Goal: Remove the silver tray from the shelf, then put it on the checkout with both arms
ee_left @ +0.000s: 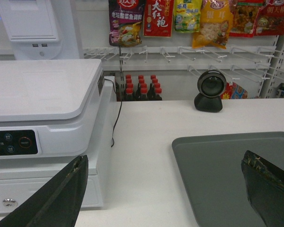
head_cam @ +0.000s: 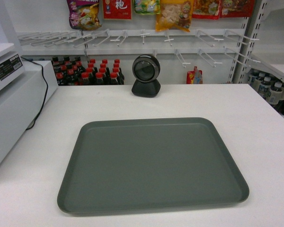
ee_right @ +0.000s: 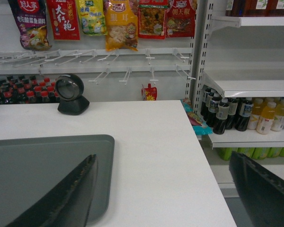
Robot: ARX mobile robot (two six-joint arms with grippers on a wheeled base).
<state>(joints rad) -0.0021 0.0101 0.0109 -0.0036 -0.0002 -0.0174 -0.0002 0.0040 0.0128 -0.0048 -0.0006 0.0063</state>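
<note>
The silver tray (head_cam: pixel 151 163) lies flat on the white checkout (head_cam: pixel 260 127), in front of the black round scanner (head_cam: pixel 146 75). Neither arm appears in the head view. In the left wrist view my left gripper (ee_left: pixel 164 158) is open above the checkout (ee_left: pixel 146 142), its right finger over the silver tray's (ee_left: pixel 217 170) left part, holding nothing. In the right wrist view my right gripper (ee_right: pixel 163 158) is open too, its left finger over the silver tray's (ee_right: pixel 42 170) right edge and its right finger past the checkout's (ee_right: pixel 156 142) right side. The white shelf (ee_right: pixel 255 85) stands at the right.
A white register machine (ee_left: pixel 38 94) with a black cable (ee_left: pixel 116 118) stands on the counter's left. Dark bottles (head_cam: pixel 87 73) stand behind the counter, and snack bags (head_cam: pixel 173 14) hang on hooks above. Drink bottles (ee_right: pixel 236 116) fill the lower shelves at the right.
</note>
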